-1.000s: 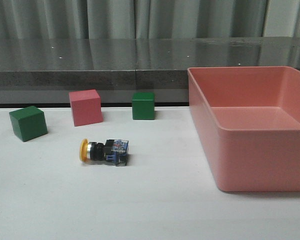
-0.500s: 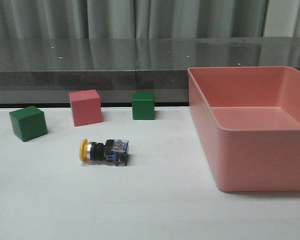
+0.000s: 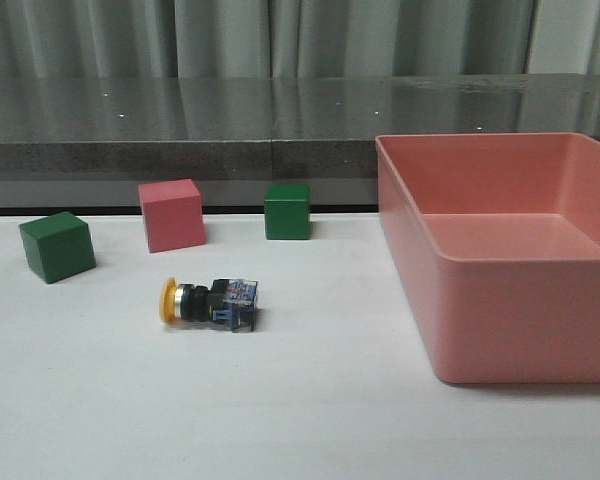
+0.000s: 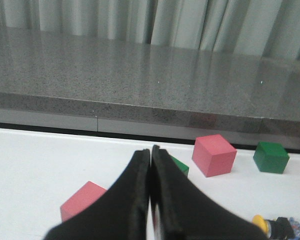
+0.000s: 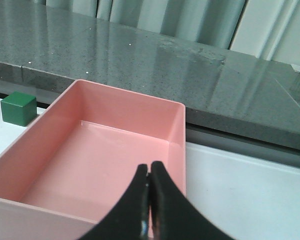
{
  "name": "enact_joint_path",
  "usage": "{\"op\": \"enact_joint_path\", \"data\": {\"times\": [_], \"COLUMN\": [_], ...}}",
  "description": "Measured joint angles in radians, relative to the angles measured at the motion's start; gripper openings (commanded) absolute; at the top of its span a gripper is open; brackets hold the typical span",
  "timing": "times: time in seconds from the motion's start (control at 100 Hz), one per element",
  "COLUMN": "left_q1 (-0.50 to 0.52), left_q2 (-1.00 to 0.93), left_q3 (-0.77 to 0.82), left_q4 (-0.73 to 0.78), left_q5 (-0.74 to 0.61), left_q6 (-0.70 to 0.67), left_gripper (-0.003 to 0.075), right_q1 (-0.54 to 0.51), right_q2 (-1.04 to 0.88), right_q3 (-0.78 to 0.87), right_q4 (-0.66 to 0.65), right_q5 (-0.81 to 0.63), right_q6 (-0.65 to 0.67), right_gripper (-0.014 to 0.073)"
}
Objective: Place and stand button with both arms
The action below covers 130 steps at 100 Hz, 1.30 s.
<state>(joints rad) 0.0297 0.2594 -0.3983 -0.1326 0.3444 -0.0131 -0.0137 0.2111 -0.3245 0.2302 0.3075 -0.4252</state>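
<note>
Button (image 3: 209,302): yellow cap, silver collar, black body, clear-and-blue base. Left gripper (image 4: 150,156): black; fingers pressed together. Right gripper (image 5: 149,172): black; fingers likewise together. Pink bin (image 5: 50,148): salmon pink throughout, directly beyond the right gripper's tips. Cubes: pink cube (image 3: 171,214); green cube (image 3: 286,211); second green cube (image 3: 56,246); a further pink cube (image 4: 83,199) just beside the left gripper. Table (image 3: 310,420): plain white. Ledge (image 3: 180,120): speckled grey. Curtain (image 3: 280,35): grey-green.

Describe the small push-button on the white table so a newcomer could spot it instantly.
Start at the large pink plastic bin on the white table; look left to the open patch in front of the cubes. There lies the yellow-capped push-button, on its side, cap pointing left, the only non-cube item.
</note>
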Motion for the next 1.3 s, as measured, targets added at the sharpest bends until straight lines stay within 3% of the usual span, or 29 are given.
{"op": "enact_joint_path", "data": {"times": [0.18,0.43,0.52,0.67,0.74,0.85,1.01,1.15,1.25,1.3], "left_q1": [0.000,-0.012,-0.043,-0.097,-0.107,-0.110,-0.115,-0.141,-0.159,-0.160], "left_q2": [0.306,0.627,0.700,0.805,0.837,0.890,0.976,1.065,1.121,1.143], "left_q3": [-0.246,-0.403,-0.428,-0.437,-0.437,-0.437,-0.437,-0.437,-0.437,-0.439], "left_q4": [0.003,0.003,0.002,0.000,-0.001,-0.023,-0.207,-0.348,-0.550,-0.685], "left_q5": [0.074,0.087,0.087,0.087,0.087,0.075,0.017,0.001,0.001,0.014], "left_q6": [0.126,0.258,0.299,0.335,0.342,0.344,0.377,0.617,0.912,1.122], "left_gripper": [-0.0019,-0.0001,0.0097,0.0417,0.0511,0.0527,0.0527,0.0527,0.0527,0.0527], "right_q1": [0.000,0.000,0.000,0.000,0.000,0.000,0.000,0.000,0.000,0.000], "right_q2": [0.000,0.000,0.000,0.000,0.000,0.000,0.000,0.000,0.000,0.000], "right_q3": [0.000,0.000,0.000,0.000,0.000,0.000,0.000,0.000,0.000,0.000], "right_q4": [0.000,0.000,0.000,0.000,0.000,0.000,0.000,0.000,0.000,0.000], "right_q5": [0.000,0.000,0.000,0.000,0.000,0.000,0.000,0.000,0.000,0.000], "right_q6": [0.000,0.000,0.000,0.000,0.000,0.000,0.000,0.000,0.000,0.000], "right_gripper": [-0.0057,-0.0057,-0.0057,-0.0057,-0.0057,-0.0057,-0.0057,-0.0057,-0.0057,-0.0057]}}
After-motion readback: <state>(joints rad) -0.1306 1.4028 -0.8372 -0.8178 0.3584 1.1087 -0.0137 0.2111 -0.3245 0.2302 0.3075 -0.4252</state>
